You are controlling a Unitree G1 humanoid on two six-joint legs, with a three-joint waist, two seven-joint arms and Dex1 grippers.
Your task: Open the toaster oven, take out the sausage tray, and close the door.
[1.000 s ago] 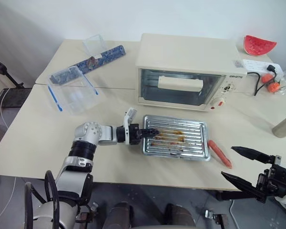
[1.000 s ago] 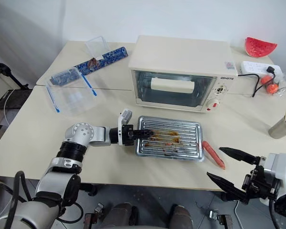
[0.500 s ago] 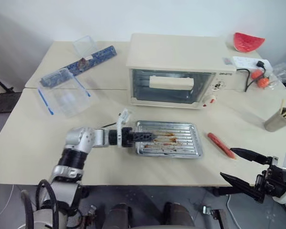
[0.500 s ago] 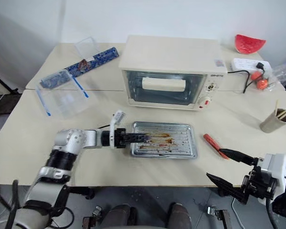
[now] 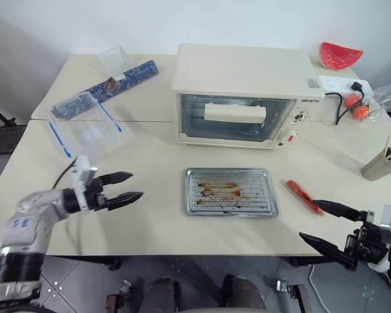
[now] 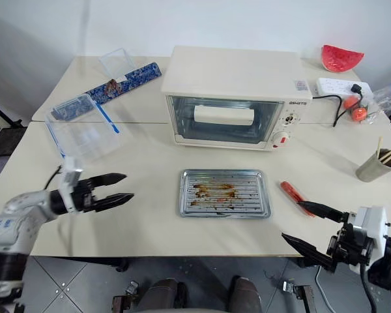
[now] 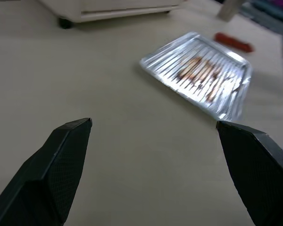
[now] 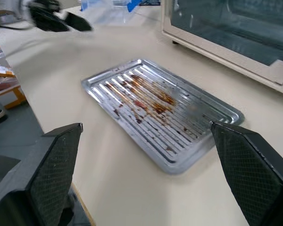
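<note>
Both grippers spread-jawed, sausage tray [image 5: 231,192] lying before the shut door [image 5: 232,118].

free: bare table [image 5: 150,163] between sausage tray [image 5: 231,191] and clear box [image 5: 88,127] | blocked behind tray: toaster oven [image 5: 247,98] | right of tray: sausage [image 5: 304,197]

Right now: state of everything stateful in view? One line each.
toaster oven: upright on the table.
door: shut.
sausage tray: out, flat on the table, grease-stained, no sausage in it.
sausage: on the table, beside the tray.
clear plastic box: open, lid off.
left gripper: open, empty.
right gripper: open, empty.
</note>
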